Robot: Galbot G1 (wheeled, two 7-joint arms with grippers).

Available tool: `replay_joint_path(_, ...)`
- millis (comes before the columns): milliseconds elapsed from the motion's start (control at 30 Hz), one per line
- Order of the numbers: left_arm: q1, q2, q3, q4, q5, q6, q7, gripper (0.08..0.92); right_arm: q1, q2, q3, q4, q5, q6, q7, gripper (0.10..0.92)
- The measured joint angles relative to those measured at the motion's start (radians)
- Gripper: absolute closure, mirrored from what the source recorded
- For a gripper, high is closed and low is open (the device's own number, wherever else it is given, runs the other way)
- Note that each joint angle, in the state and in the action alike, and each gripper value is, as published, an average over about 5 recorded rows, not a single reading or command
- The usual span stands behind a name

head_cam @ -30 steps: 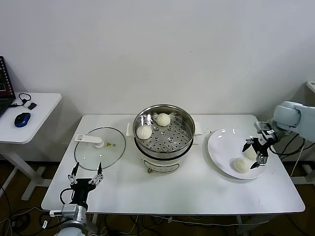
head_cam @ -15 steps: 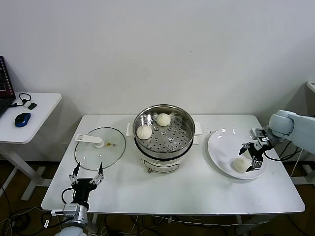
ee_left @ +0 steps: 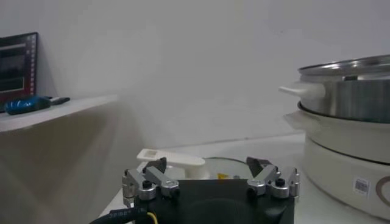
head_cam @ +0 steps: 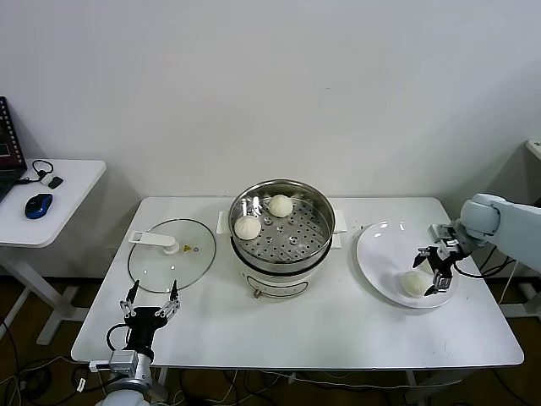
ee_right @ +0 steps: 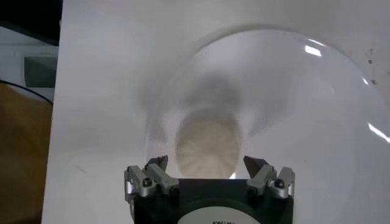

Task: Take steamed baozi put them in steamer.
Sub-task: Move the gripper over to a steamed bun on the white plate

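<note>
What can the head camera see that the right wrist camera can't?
Only the head view shows the steamer with two baozi inside, the glass lid lying on the table, the side desk with the blue mouse, and the left gripper parked open at the table's front-left edge.

Only the right wrist view shows the open fingers straddling a baozi from close up.

Both show the white plate, a baozi on it, and the right gripper over it.
</note>
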Motion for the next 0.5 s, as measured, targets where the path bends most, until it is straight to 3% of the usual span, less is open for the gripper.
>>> replay_joint_path(500, -0.002, 0.005, -0.004, 0.005, -0.002, -0.002, 0.0, 0.177, -0.045, 0.031, 0.027, -0.034, -0.012, 0.0, -0.011, 0.204)
